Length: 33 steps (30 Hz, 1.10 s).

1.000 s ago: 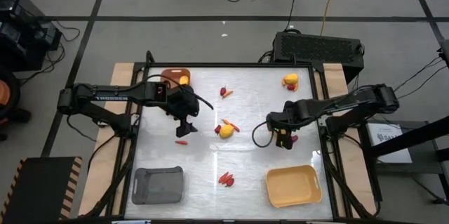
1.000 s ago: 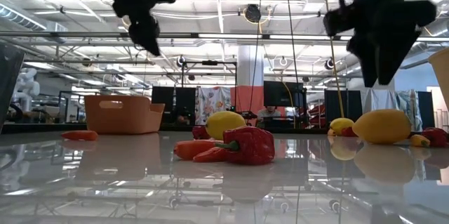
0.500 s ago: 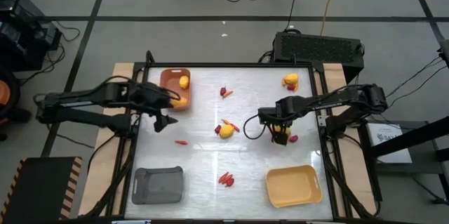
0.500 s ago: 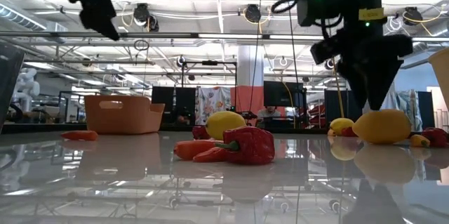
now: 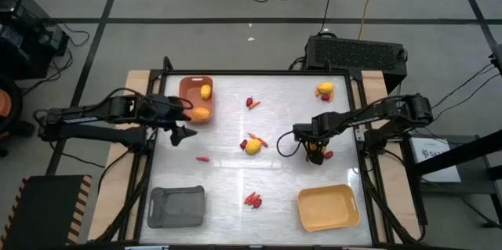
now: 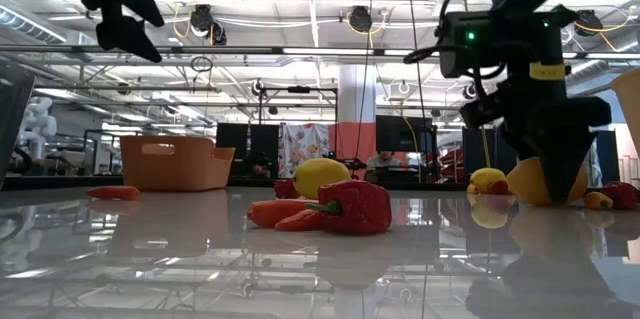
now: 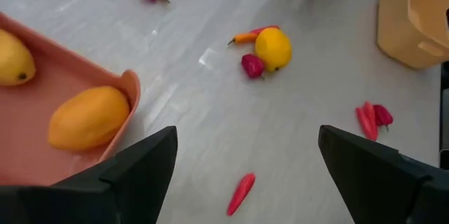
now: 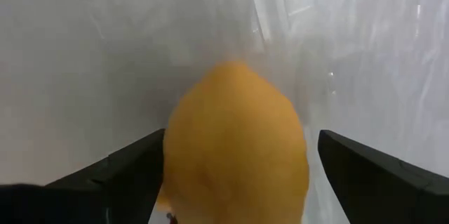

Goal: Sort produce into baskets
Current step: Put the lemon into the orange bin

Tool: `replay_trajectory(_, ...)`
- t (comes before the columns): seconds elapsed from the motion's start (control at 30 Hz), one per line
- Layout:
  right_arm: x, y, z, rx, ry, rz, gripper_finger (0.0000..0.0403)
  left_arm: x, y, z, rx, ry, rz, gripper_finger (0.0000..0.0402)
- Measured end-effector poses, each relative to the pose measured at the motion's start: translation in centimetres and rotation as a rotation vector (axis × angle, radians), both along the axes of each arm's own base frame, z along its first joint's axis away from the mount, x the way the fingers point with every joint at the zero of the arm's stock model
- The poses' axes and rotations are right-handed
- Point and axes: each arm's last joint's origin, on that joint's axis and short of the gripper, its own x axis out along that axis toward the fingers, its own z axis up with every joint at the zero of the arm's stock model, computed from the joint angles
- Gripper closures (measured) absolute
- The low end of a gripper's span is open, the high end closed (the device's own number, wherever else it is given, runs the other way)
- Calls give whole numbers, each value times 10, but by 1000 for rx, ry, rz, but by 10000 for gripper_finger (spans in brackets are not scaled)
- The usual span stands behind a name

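Note:
My right gripper (image 5: 314, 151) is open and points down over a yellow lemon (image 8: 235, 147) lying on the table at the middle right. Its fingers stand on either side of the lemon, which shows in the low view (image 6: 530, 184) behind the gripper (image 6: 548, 174). My left gripper (image 5: 186, 133) is open and empty, raised beside the orange-brown tray (image 5: 187, 85), which holds two yellow fruits (image 7: 88, 116). A small red chilli (image 5: 203, 158) lies on the table near my left gripper. My right gripper has one finger on each side of the lemon's middle (image 8: 210, 154), coming from above. I cannot tell whether the fingers touch it. The lemon lies on the table.
A lemon with a chilli and a carrot (image 5: 252, 146) lies at the table's middle. Red chillies (image 5: 252, 200) lie near the front, small pieces (image 5: 252, 103) at the back, a lemon (image 5: 324, 89) at the far right. A grey tray (image 5: 176, 206) and a yellow tray (image 5: 328, 208) stand at the near edge.
My left gripper has gone up and toward the table's left edge, away from the red chilli, and now hangs beside the orange-brown tray. My right gripper has come down around the lemon at the middle right.

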Motion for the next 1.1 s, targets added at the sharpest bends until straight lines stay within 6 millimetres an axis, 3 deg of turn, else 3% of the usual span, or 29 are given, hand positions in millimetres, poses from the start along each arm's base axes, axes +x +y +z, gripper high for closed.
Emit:
replay_trajectory(0.13, -1, 0, -2, -1, -5, -12, 63, 1, 0, 3, 0, -39, 5, 50)
replay_trajectory(0.33, 0, 0, -2, -1, -12, -12, 115, 0, 0, 4, -11, -54, 16, 50)
replay_trajectory(0.53, 11, 0, 15, 2, -36, -12, 167, -4, 0, 7, -1, -73, 9, 50)
replay_trajectory(0.7, 36, -1, 44, -5, -181, -9, 162, -12, -1, 10, 18, -101, 1, 50)
replay_trajectory(0.97, 98, -10, 104, -55, -732, -36, 146, -27, -1, 14, 83, -126, 67, 50)
replay_trajectory(1.1, 126, -20, 116, -99, -905, -71, 149, -27, -1, 15, 86, -143, 67, 50)
